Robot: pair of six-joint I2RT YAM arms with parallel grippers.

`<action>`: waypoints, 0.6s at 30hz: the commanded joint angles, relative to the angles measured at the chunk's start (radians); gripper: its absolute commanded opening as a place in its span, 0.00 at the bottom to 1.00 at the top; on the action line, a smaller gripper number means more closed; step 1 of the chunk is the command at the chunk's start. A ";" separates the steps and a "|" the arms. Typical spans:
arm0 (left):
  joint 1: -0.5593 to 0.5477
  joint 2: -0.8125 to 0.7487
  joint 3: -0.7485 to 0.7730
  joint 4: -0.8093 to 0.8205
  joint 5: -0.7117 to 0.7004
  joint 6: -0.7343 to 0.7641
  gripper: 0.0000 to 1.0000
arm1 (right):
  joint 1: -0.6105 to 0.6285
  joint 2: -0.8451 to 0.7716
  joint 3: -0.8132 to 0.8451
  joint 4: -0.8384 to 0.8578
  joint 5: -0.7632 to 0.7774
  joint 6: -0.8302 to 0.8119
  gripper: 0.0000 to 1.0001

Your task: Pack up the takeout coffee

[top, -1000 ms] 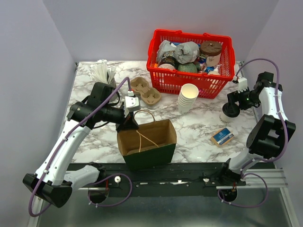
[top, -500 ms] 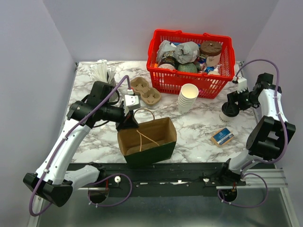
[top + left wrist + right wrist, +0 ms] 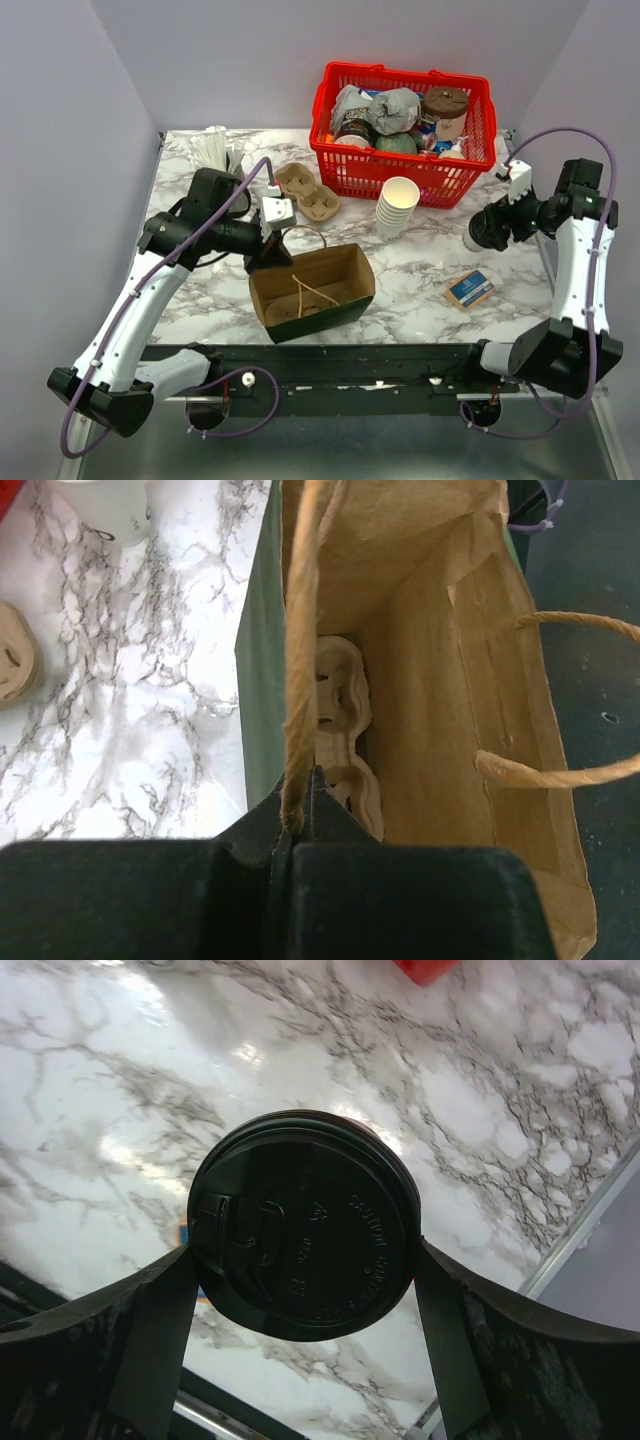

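Clamping coffee cup with right gripper, pinched bag handle with left gripper; likely needed next a level carry into bag.

From the right wrist, the coffee cup is showing only its black lid, which is hiding the body beneath. From the left wrist, the picture's edges are cutting off the paper bag, while the handle and the jaws of the left gripper are covering part of the cup carrier inside. From above, the contents of the red basket are appearing large enough to make out.
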 commanded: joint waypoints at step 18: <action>0.005 0.063 0.121 0.124 -0.269 -0.002 0.00 | 0.452 -0.077 0.706 -0.306 -0.567 0.217 0.73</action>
